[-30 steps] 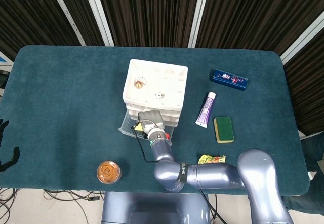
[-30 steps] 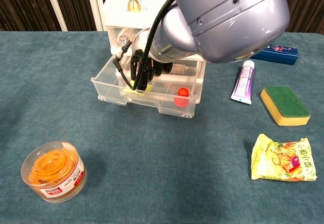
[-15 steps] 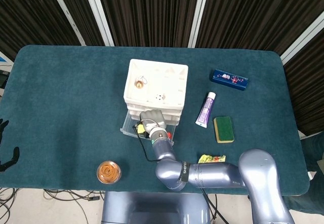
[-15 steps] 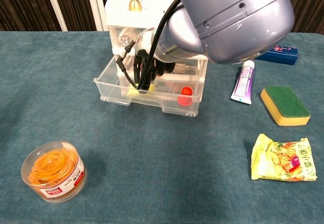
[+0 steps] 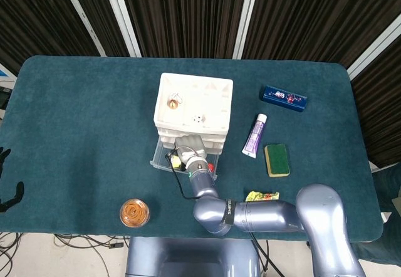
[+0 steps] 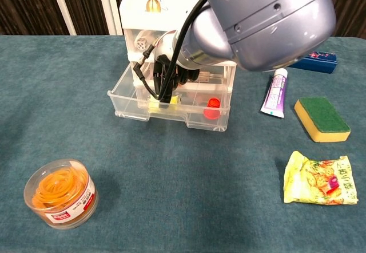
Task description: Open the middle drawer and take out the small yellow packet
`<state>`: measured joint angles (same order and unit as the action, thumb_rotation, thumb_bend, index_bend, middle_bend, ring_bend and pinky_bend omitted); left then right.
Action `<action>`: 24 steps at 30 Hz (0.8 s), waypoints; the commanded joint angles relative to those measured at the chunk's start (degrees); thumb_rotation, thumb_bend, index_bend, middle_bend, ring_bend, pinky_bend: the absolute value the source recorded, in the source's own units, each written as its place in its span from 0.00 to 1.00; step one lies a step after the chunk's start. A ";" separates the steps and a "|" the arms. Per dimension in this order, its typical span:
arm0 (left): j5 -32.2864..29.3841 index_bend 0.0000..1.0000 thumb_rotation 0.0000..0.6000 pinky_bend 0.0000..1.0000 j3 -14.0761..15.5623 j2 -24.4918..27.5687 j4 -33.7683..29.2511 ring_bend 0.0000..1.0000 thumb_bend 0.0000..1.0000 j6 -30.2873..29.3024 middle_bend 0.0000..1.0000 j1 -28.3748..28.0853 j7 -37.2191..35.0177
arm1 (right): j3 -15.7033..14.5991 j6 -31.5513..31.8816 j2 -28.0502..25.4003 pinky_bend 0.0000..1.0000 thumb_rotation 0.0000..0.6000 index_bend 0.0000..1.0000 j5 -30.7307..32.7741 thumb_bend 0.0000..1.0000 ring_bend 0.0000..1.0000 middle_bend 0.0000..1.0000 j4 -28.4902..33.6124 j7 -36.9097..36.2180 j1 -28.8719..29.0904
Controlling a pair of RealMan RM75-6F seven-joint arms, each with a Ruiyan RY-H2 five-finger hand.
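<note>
Right hand (image 6: 167,80) reaching into open middle drawer (image 6: 171,99), fingers (image 6: 164,87) touching small yellow packet (image 6: 169,101); grasp impossible to tell. Red object (image 6: 213,107) lying right of packet.

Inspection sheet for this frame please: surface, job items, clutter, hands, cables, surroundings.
Surface: table covered in teal cloth.
Job's things: white drawer unit, clear drawer pulled out; yellow packet inside beside a red item.
Clutter: jar of rubber bands, tube, sponge, blue box, snack bag.
Hands: right hand reaching into the drawer at the packet, grip unclear; left hand nothing seen.
Cables: black cable at the right hand.
Surroundings: dark curtains.
</note>
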<state>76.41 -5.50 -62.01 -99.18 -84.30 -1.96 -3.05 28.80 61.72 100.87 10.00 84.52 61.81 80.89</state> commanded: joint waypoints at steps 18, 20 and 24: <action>-0.24 0.05 1.00 0.00 -0.07 0.04 -0.13 0.03 0.46 0.08 0.03 0.02 0.01 | -0.10 -0.88 -1.40 1.00 1.00 0.62 -3.56 0.21 1.00 1.00 1.91 -4.87 -1.78; -0.28 0.05 1.00 0.00 -0.09 0.04 -0.13 0.03 0.46 0.10 0.03 0.01 0.01 | -0.08 -1.18 -1.97 1.00 1.00 0.62 -3.51 0.23 1.00 1.00 2.61 -5.16 -2.06; -0.31 0.05 1.00 0.00 -0.10 0.05 -0.19 0.03 0.46 0.08 0.03 0.03 0.00 | -0.19 -1.98 -3.67 1.00 1.00 0.62 -3.50 0.27 1.00 1.00 4.65 -5.86 -2.82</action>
<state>76.10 -5.60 -61.96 -99.37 -84.23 -1.93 -3.05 28.65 60.04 97.72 6.52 88.61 56.28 78.38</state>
